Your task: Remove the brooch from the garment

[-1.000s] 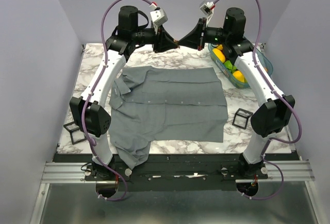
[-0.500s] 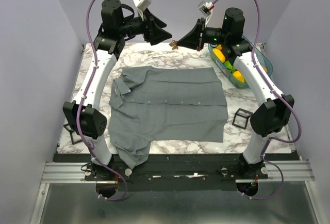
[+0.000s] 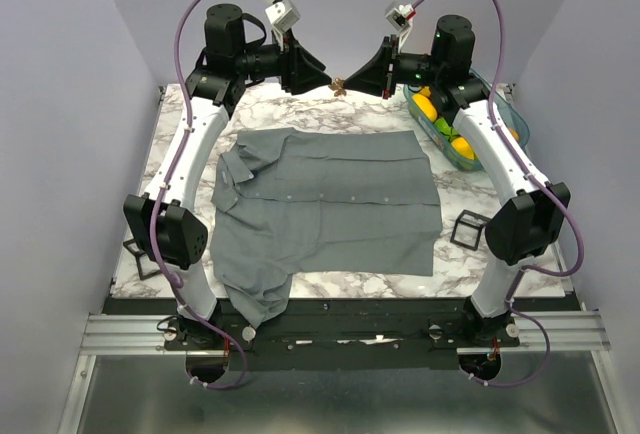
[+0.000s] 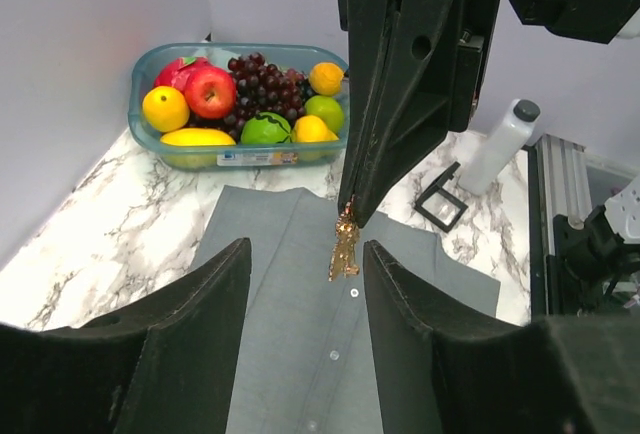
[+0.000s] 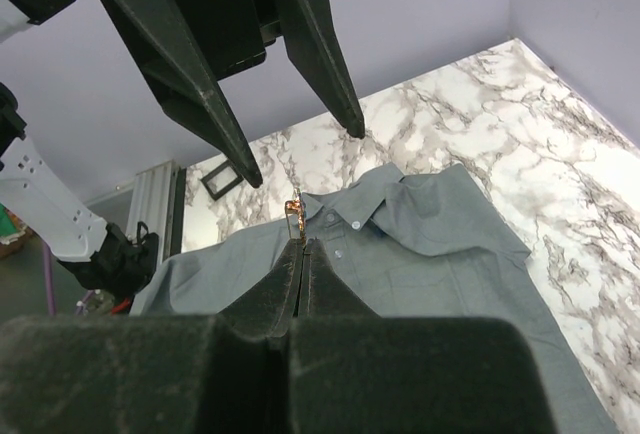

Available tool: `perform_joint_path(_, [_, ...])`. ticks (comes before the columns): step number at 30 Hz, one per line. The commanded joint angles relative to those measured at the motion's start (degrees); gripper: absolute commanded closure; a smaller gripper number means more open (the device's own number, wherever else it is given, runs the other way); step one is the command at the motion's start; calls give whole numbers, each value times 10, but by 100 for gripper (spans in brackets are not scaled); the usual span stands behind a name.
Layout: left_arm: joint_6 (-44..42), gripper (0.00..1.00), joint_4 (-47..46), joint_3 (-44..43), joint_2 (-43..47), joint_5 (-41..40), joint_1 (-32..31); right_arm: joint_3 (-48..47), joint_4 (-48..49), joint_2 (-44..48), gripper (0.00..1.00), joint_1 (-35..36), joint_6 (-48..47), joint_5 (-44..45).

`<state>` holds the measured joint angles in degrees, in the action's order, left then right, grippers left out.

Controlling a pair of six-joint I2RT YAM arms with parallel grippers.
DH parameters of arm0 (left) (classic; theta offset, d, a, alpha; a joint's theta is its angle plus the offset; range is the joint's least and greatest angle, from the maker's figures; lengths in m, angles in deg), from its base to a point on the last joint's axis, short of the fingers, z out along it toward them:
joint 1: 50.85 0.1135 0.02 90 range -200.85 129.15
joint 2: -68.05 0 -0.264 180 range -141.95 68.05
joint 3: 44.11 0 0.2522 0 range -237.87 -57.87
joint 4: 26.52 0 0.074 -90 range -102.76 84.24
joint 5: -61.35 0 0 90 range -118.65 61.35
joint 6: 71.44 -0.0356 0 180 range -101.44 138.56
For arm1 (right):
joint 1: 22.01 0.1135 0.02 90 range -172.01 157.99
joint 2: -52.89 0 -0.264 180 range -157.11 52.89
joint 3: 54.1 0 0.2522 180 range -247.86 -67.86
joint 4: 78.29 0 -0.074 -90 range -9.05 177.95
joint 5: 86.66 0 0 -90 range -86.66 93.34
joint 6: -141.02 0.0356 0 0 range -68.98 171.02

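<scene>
- The right gripper is clamped tight, pinching the small gold-coloured brooch at its tips.
- The left gripper faces it, part open and empty, its 2 fingers flanking the brooch.
- The garment lies flat on the worktop, well below both.

Brooch in R end effector tips

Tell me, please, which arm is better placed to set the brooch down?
Right, probably: the right gripper is shut on the brooch, held clear of the garment, while the left gripper stands open and empty.
</scene>
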<state>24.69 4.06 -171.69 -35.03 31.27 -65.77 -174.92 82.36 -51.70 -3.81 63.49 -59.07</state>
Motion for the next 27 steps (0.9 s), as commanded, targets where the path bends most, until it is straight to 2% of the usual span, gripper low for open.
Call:
perform_joint_path(1, [-25,48,34,2,-7,11,-2,-11,10,-1,99,2,5,-13])
perform_joint_path(14, [-38,57,52,-8,-25,19,-13,-12,14,-2,99,2,11,-13])
perform_joint_path(27, [-31,77,45,-25,-41,49,-22,-4,13,-2,99,2,11,-7])
